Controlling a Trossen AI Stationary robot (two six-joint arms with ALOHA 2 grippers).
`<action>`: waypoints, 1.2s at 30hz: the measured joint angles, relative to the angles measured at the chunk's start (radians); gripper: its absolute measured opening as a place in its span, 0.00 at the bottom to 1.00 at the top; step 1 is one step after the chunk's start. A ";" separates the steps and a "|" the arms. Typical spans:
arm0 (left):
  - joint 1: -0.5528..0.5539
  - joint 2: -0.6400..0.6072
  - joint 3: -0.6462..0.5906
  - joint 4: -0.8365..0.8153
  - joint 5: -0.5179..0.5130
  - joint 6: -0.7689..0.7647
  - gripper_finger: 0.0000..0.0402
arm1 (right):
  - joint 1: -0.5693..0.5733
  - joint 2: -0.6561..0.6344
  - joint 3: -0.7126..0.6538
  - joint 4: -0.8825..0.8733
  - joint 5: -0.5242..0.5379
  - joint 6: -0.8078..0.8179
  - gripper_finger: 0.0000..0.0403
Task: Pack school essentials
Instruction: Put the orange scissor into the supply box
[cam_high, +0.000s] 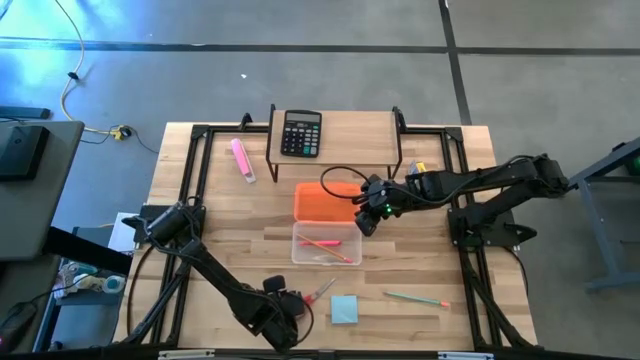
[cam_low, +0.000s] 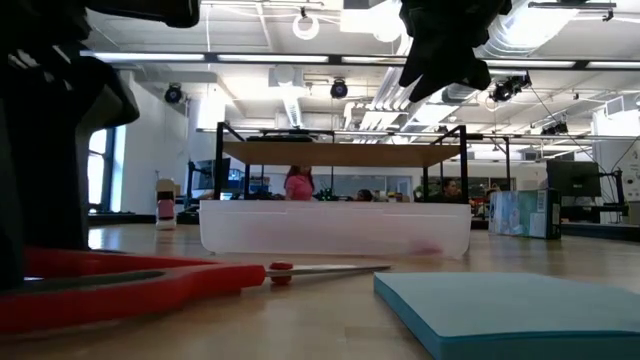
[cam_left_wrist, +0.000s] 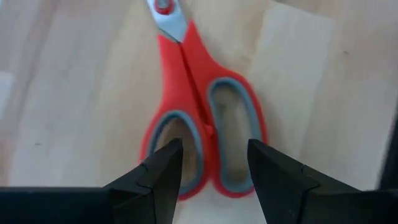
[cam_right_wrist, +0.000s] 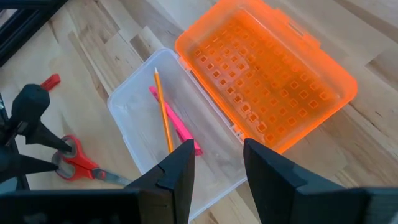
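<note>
Currently my left gripper (cam_left_wrist: 211, 163) sits low at the near edge of the counter (cam_high: 420, 180), its 2 fingers (cam_left_wrist: 163, 171) spread apart and empty, straddling the handle loops of the red-handled scissors (cam_left_wrist: 200, 112), which lie flat with blades pointing away. To do this pick well, I judge I should descend until both fingers pass the handle, then close squarely across both loops so the pair does not pivot. My right gripper (cam_right_wrist: 214, 165) hovers over the clear box (cam_right_wrist: 134, 118), its fingers parted and holding nothing. Inside the box lie an orange pencil (cam_right_wrist: 163, 111) and a pink pen (cam_right_wrist: 177, 127); the orange lid (cam_right_wrist: 267, 74) lies open, hinged on the box's far side. Still outside: the light-blue sticky-note pad (cam_high: 345, 309) just beside the scissors, and a green pencil (cam_high: 415, 298) further right. Pale wood planks form the counter, framed by black rails. Beyond is an open hall with ceiling ducts and distant people.
</note>
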 joint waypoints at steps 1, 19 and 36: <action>0.000 0.000 0.000 -0.006 -0.004 -0.001 0.42 | 0.000 0.000 0.000 0.000 0.000 0.000 0.32; -0.002 0.038 0.004 -0.019 0.033 -0.036 0.14 | 0.000 0.000 0.000 -0.031 -0.017 0.000 0.32; -0.014 -0.025 -0.003 -0.029 -0.016 0.017 0.08 | 0.000 -0.003 0.000 -0.062 -0.058 -0.018 0.32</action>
